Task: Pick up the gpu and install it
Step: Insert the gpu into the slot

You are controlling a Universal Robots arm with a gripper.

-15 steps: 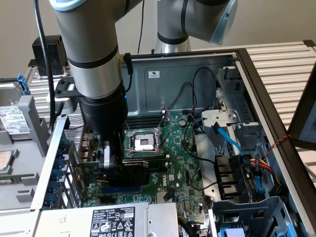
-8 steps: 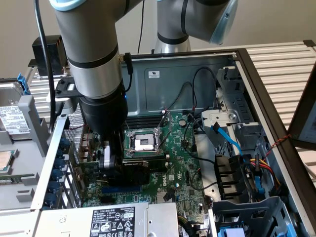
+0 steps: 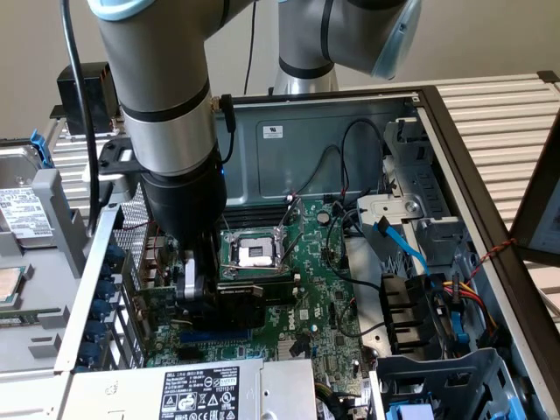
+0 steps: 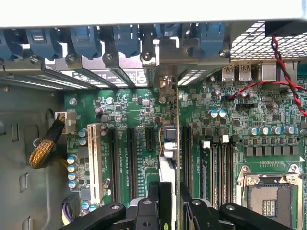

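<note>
Slatted bench (image 3: pixel 499 114) carrying it all, and there's the open computer case (image 3: pixel 350 140) lying flat on it, side panel off. At the exterior view's left, a grey parts tray (image 3: pixel 35 262) sits just beside the case.

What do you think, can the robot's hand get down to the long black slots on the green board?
Probably yes. The hand, gripping the gpu, is low in the open case, right above the slots. Nothing lies across them; the braided cable sits off to one side.
</note>
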